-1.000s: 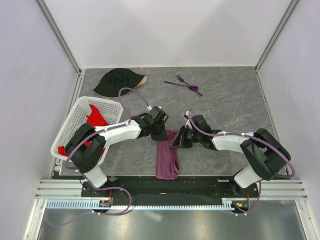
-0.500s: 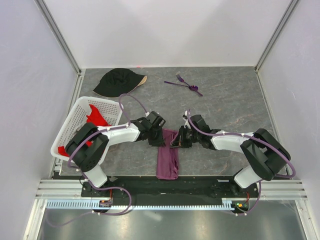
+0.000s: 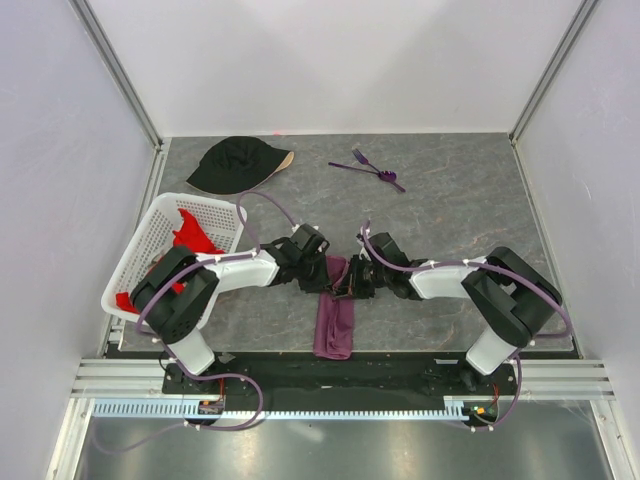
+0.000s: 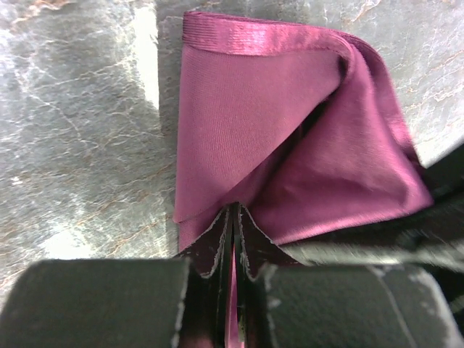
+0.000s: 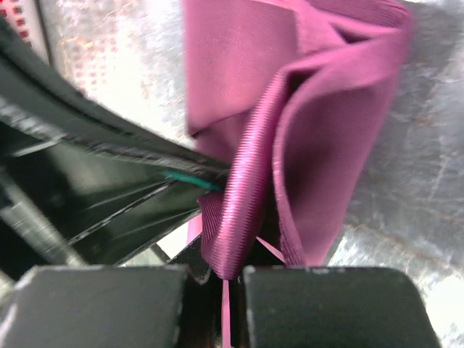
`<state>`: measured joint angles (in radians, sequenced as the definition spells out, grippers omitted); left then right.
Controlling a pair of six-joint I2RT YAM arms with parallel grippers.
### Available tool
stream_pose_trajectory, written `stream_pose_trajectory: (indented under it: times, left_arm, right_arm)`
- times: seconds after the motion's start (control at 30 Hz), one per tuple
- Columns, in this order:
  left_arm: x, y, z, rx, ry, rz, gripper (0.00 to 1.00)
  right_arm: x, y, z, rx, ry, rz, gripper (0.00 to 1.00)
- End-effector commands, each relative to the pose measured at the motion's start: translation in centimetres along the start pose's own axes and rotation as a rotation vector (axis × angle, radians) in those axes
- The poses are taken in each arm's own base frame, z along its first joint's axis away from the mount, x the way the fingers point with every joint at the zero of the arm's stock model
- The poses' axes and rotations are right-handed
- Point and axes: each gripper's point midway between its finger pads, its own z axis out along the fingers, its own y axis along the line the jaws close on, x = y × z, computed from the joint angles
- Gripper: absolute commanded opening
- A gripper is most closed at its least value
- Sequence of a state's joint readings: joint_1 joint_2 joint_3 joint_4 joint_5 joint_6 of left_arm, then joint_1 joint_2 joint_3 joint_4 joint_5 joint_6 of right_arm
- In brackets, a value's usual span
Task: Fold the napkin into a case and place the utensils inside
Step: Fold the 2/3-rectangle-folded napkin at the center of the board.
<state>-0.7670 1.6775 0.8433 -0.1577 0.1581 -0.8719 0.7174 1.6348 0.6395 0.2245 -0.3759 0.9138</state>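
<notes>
both grippers sat at the far end of the napkin (image 3: pixel 335 318), which lay as a narrow strip on the table (image 3: pixel 450 210) btwn the arms, near edge. left gripper (image 4: pixel 233 243) jaws were nearly closed, pinching a cloth layer. right gripper (image 5: pixel 222 283) was likewise clamped on the folded hem. prob holding opposite layers to spread the pouch mouth. wrist cams showed the pinches + the open fold. top cam hid those but showed the utensils (image 3: pixel 368 168) well apart at the far side, not yet in.
</notes>
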Motion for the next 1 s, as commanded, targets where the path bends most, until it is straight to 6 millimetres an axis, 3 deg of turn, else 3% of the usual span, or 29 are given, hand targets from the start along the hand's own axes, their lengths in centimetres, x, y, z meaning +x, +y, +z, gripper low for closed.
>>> stream_pose_trajectory:
  times: [0.0, 0.1, 0.2, 0.23, 0.3, 0.43, 0.57, 0.67, 0.8, 0.97]
  left_arm:
    - [0.8, 1.0, -0.1, -0.032, 0.001, -0.011, 0.07]
    - [0.3, 0.8, -1.1, -0.031, -0.025, 0.004, 0.10]
    - [0.0, 0.1, -2.5, -0.006, -0.042, 0.031, 0.37]
    - [0.1, 0.0, -3.0, -0.001, -0.041, 0.041, 0.40]
    - [0.1, -0.5, -4.2, 0.022, -0.050, 0.063, 0.61]
    - [1.7, -0.2, -5.3, 0.025, -0.025, 0.089, 0.80]
    - [3.8, 0.1, -4.5, 0.007, 0.056, 0.121, 0.95]
    - [5.0, 0.1, -3.8, -0.031, 0.087, 0.151, 0.98]
    - [5.9, 0.4, -3.3, -0.084, 0.092, 0.175, 0.93]
    - [6.0, 0.7, -4.4, -0.098, 0.058, 0.187, 0.75]
  right_arm:
    - [-1.6, 1.2, 1.1, -0.050, -0.075, 0.000, 0.00]
    - [-1.5, 0.7, 1.4, -0.036, -0.069, 0.004, 0.00]
    - [-1.3, 0.4, 1.4, -0.028, -0.069, 0.008, 0.00]
    - [-1.3, 0.4, 1.4, -0.027, -0.068, 0.012, 0.00]
    - [-1.4, 0.6, 1.3, -0.029, -0.070, 0.011, 0.00]
    - [-1.6, 0.7, 1.1, -0.013, -0.067, 0.012, 0.00]
    - [-1.6, 1.0, 1.1, -0.019, -0.063, 0.035, 0.01]
    - [-1.7, 1.4, 1.0, -0.032, -0.063, 0.045, 0.01]
    - [-1.8, 1.7, 0.8, -0.038, -0.069, 0.050, 0.00]
    - [-1.7, 1.9, 0.7, -0.042, -0.064, 0.053, 0.00]
